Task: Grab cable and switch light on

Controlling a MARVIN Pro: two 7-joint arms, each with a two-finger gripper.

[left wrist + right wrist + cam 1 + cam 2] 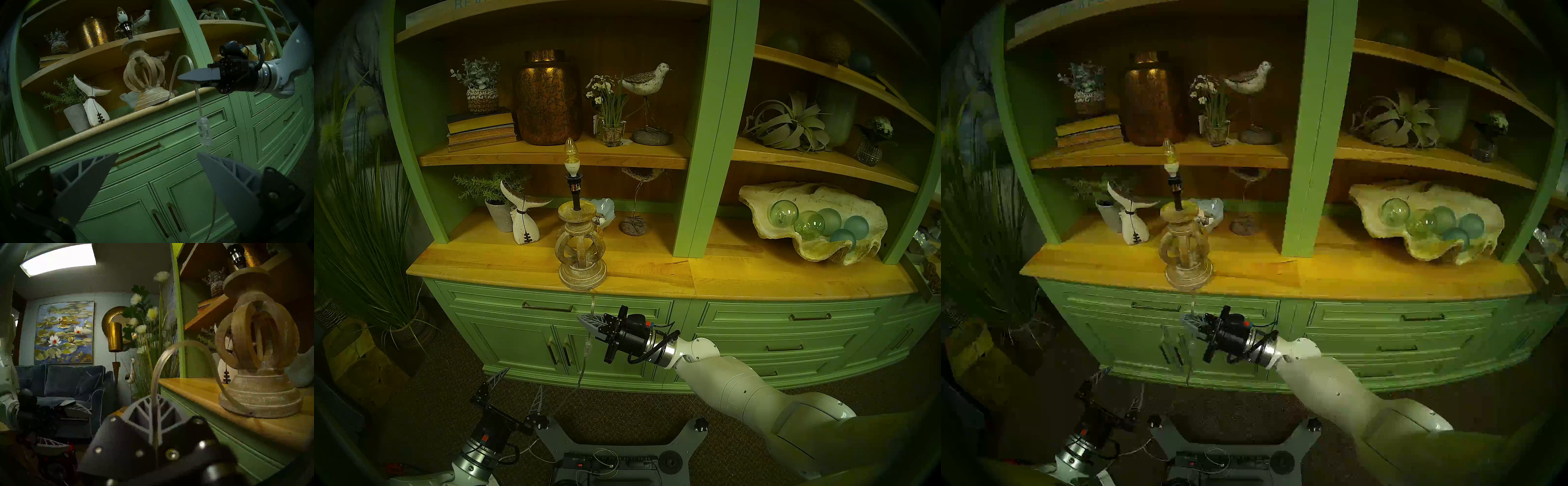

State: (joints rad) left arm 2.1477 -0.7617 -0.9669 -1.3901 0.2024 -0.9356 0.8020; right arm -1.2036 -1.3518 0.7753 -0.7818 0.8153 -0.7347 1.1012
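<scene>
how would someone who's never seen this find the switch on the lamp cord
Start at the wooden lamp on the green cabinet's countertop. Its clear cable arcs off the front edge into the shut right gripper. Just below hangs the switch: a clear oblong block, thicker than the cable.

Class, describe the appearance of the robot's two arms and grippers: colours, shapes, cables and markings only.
Both arms have smooth white shells ending in a polished silver wrist ring and a black gripper body with a small orange-red patch. Black cables loop beside each wrist. The left gripper and right gripper each carry two grey, pointed, leaf-shaped fingers with open ribbed lattice, fixed by silver screws.
</scene>
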